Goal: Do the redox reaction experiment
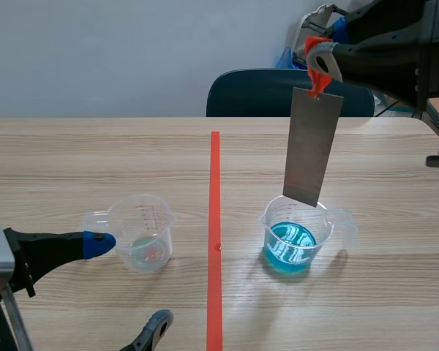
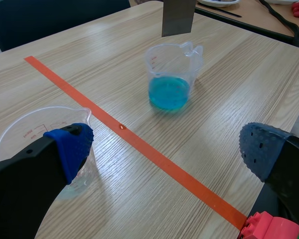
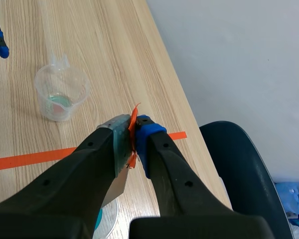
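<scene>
- Jaws of the left arm [image 1: 44, 252] stand wide, one pad [image 1: 99, 242] beside the near-empty cup [image 1: 143, 238].
- Cup of blue liquid [image 1: 296, 234] sits on the counter [image 1: 58, 161], right of the tape line [image 1: 215, 219].
- Right jaws pinch the metal strip [image 1: 312, 146] just above it; dipping seems yet to come.

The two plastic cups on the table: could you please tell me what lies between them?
Only the orange-red tape line crosses that stretch, as the scene view shows; nothing else stands between the near-empty cup and the cup of blue liquid.
</scene>
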